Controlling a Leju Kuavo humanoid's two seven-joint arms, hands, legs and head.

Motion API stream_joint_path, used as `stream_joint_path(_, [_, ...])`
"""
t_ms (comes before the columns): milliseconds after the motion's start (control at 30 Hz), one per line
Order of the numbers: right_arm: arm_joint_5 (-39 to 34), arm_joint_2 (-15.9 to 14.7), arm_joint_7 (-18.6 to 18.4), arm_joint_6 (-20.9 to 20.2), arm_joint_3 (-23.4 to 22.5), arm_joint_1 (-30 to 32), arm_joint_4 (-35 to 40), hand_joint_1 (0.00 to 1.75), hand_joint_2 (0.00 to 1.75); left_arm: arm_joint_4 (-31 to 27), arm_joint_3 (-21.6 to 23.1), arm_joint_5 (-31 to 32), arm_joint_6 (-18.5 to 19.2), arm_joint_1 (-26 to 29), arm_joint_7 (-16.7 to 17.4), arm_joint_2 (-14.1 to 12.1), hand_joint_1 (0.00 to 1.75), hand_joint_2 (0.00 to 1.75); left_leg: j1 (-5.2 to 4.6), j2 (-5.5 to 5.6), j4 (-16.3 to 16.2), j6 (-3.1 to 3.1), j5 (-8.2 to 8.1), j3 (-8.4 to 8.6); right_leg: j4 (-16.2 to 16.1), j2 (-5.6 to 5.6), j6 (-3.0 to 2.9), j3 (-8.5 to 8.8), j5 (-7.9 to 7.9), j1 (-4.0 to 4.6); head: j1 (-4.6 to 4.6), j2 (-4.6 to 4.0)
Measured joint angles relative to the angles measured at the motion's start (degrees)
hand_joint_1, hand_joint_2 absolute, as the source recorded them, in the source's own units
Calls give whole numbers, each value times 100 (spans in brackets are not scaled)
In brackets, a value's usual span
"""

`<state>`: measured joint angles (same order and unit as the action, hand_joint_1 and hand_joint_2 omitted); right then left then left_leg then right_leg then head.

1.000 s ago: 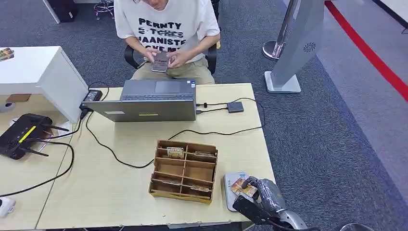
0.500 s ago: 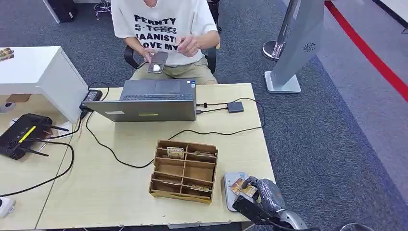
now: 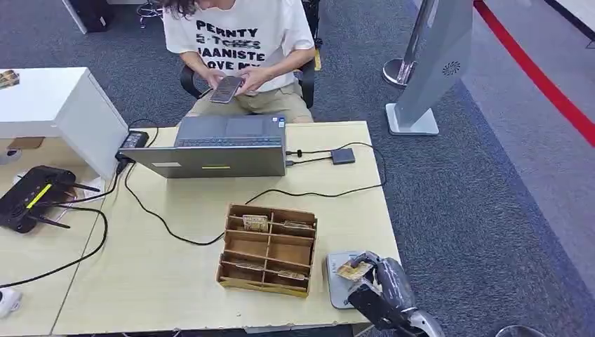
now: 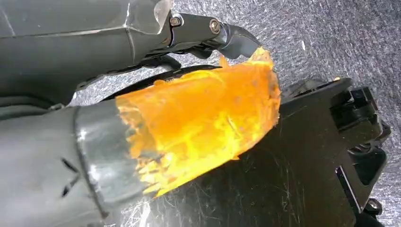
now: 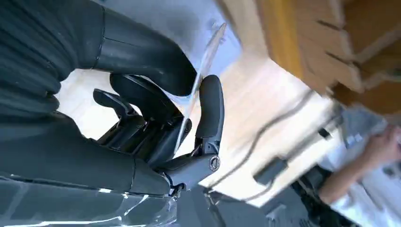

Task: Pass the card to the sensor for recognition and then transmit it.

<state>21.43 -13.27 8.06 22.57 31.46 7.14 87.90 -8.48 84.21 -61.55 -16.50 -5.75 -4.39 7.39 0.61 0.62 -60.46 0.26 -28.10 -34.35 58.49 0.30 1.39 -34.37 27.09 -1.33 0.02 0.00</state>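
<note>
The card [image 3: 353, 269], orange and patterned, is pinched in my right hand [image 3: 382, 284] at the table's near right corner. It is tilted up just above the grey flat sensor pad [image 3: 335, 283]. In the right wrist view the card [image 5: 201, 85] is edge-on between the thumb and a dark finger of the right hand [image 5: 156, 118]. My left hand [image 4: 142, 113] hangs over grey carpet with an orange cover on its thumb and holds nothing.
A wooden divided box [image 3: 268, 249] with several cards stands left of the sensor. Behind it are a laptop [image 3: 217, 151], black cables [image 3: 309, 193] and a small dark hub [image 3: 343, 156]. A seated person [image 3: 238, 42] holds a phone beyond the table. A router [image 3: 31, 196] lies far left.
The card lay flat on the sensor pad; now my right hand has tilted it up off the pad. The person has shifted the phone.
</note>
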Motion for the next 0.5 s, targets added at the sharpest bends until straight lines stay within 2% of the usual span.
stream_joint_path(333, [-738, 562, 779, 473, -560, 226, 490, 175, 175, 0, 0, 0, -63, -2, 24, 33, 0, 0, 0, 0, 0, -2, -2, -2, 0, -2, 1, 0, 1, 0, 2, 0])
stream_joint_path(500, [-823, 737, 965, 532, -759, 242, 704, 175, 175, 0, 2, 42, -63, -4, 26, 35, 0, 0, 0, 0, 0, -2, -2, -2, 0, -1, 0, 0, 1, 0, 2, 0])
